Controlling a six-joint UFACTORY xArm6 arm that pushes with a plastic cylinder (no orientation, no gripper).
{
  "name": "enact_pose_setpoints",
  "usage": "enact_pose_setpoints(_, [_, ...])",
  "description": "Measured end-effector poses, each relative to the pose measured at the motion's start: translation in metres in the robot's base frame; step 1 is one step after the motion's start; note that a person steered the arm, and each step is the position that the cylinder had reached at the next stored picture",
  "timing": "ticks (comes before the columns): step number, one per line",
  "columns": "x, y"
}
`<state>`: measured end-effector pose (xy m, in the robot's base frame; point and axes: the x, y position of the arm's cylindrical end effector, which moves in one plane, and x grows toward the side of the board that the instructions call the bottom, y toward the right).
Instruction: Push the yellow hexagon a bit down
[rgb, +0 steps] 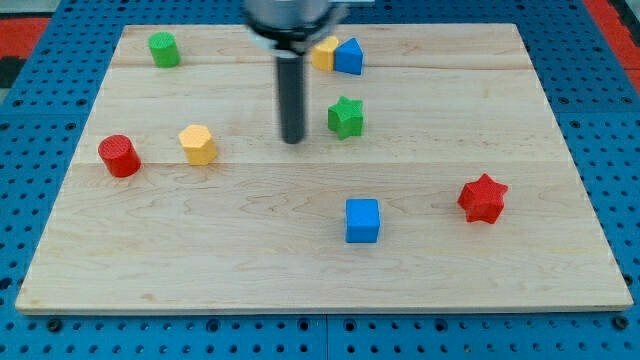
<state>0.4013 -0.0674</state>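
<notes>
Yellow hexagon (198, 144): left half of the board, just right of the red cylinder (119, 155), apart from it, nothing touching it.
Tip: my tip (293, 140) sits near board centre, well right of the yellow hexagon, roughly level with it; green star (346, 117) just to its right, with a gap.
Claw state: no claw on this rig, bare rod, holding nothing.
Top edge: green cylinder (163, 48) at upper left; blue block (349, 56) touching a second yellow block (325, 53), which is just left of it, clear of the rod.
Lower right: blue cube (362, 220) below centre; red star (483, 198) further right.
Surface: wooden board (150, 260) on blue pegboard (40, 70).
</notes>
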Motion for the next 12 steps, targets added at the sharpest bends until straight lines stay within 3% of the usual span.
enact_pose_setpoints(1, [0.0, -0.061])
enact_pose_setpoints(3, [0.023, -0.093])
enact_pose_setpoints(4, [0.023, -0.092])
enact_pose_setpoints(5, [-0.003, -0.075])
enact_pose_setpoints(6, [-0.001, -0.121])
enact_pose_setpoints(8, [0.067, -0.126])
enact_pose_setpoints(12, [0.08, -0.126])
